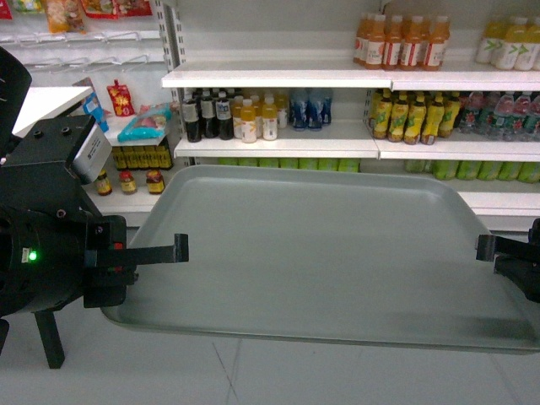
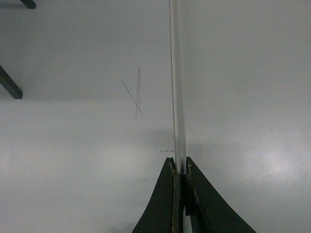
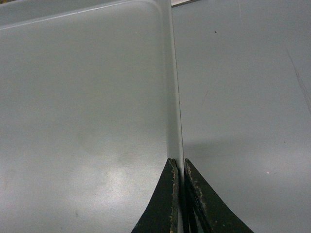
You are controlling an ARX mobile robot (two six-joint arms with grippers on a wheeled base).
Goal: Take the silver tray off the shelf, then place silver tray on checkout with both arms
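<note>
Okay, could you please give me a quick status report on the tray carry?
Left tool and right tool shut on rim. Large flat grey-green tray held off shelf, roughly level, above floor. Nothing in the way in view.

Silver tray [image 1: 321, 253]: matte grey-green, uniform, with a paler rim line; faint soft highlight near centre in the right wrist view.
Left gripper [image 1: 179, 249]: black; arm housing black with one green light and a small red patch.
Right gripper [image 1: 483, 246]: black; worn tan edging on the fingers [image 3: 167, 204].
Shelf [image 1: 278, 148]: glossy white.
Bottles [image 1: 403, 40], far right: orange and yellow-green; far centre: dark, pale yellow, blue.
Floor [image 2: 73, 145]: pale grey-white, thin dark scratch marks.
</note>
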